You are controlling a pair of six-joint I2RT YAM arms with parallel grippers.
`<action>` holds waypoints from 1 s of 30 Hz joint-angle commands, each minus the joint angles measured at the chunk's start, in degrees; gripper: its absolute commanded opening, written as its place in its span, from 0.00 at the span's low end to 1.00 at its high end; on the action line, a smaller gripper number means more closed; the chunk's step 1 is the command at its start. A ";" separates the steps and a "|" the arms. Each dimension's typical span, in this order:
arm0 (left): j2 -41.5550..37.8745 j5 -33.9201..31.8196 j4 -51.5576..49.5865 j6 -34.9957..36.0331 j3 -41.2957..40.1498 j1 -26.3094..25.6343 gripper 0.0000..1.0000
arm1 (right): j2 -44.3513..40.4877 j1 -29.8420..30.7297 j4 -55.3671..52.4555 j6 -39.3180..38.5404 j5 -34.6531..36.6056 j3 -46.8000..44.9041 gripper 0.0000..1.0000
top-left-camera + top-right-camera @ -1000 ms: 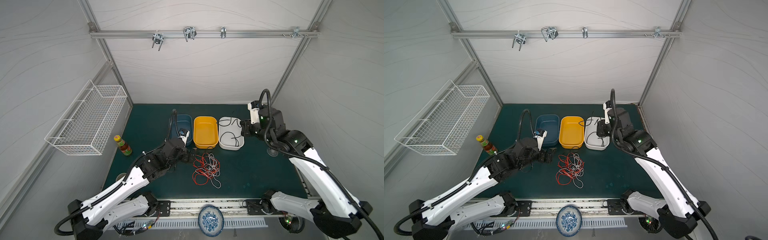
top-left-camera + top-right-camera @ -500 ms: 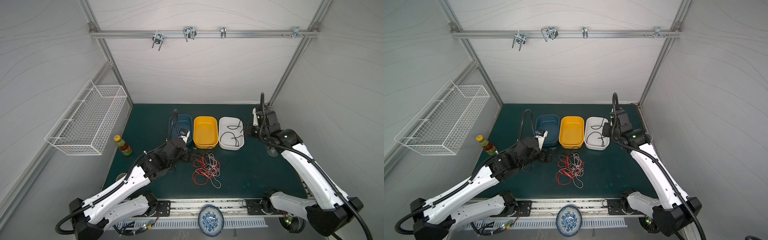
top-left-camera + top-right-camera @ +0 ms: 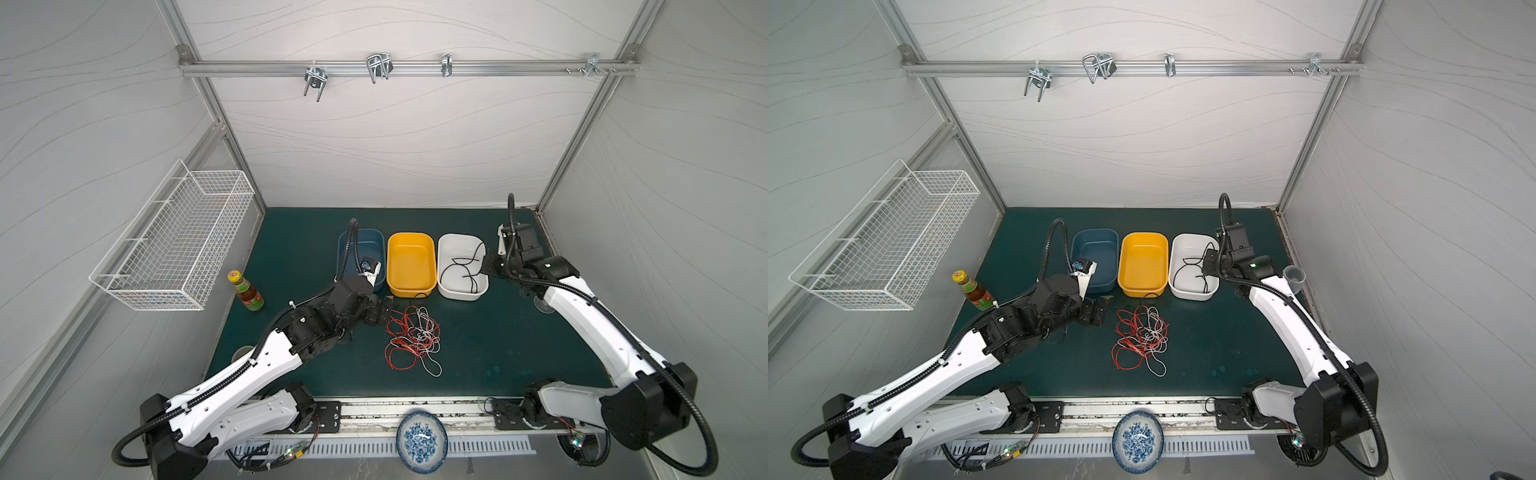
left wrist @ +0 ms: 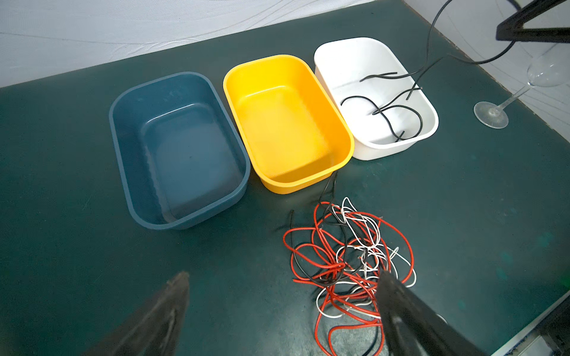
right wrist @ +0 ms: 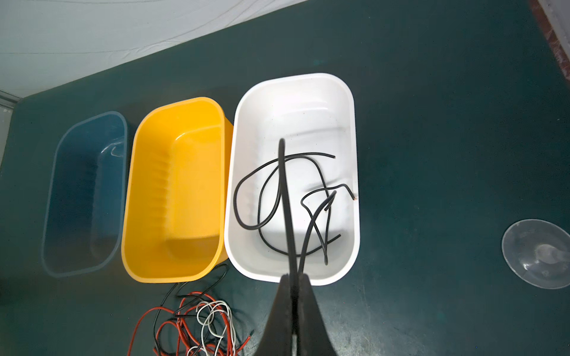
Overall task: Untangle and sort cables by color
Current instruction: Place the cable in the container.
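A dark green mat (image 3: 498,332) inside a white-walled booth is seen in both top views. The right gripper (image 5: 293,279) is pressed shut on a thin black cable (image 5: 286,200), whose length runs straight out from the fingertips and down into the white rectangular plastic tub (image 5: 351,138) beyond them. The left gripper (image 4: 285,276) is spread wide, with nothing held. The loose tangle of red, white and black cables (image 4: 348,252) is found just ahead, beside one fingertip.

Light: bright, even, overhead, white walls (image 3: 395,145) glowing | Shadows: soft and short on the mat (image 4: 77,262) | Glare: sheen on yellow bin (image 4: 287,123), white bin (image 5: 308,101) nearly washed out | Focus: top views crisp, left fingers (image 4: 154,314) a close blur | Edges: wrist views stretch wide at corners
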 commanded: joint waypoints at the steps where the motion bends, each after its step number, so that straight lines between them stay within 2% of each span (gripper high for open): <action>1: 0.29 -1.11 1.40 0.33 0.52 -0.35 0.96 | 1.52 -0.72 3.41 1.28 -1.72 -1.09 0.00; 21: 0.47 -1.44 1.26 0.69 0.48 -0.82 0.96 | 14.53 -1.49 9.25 3.32 -5.13 -3.43 0.00; 30: 0.56 -1.66 1.19 0.84 0.61 -1.02 0.96 | 19.35 -1.44 8.65 3.27 -6.56 -3.14 0.00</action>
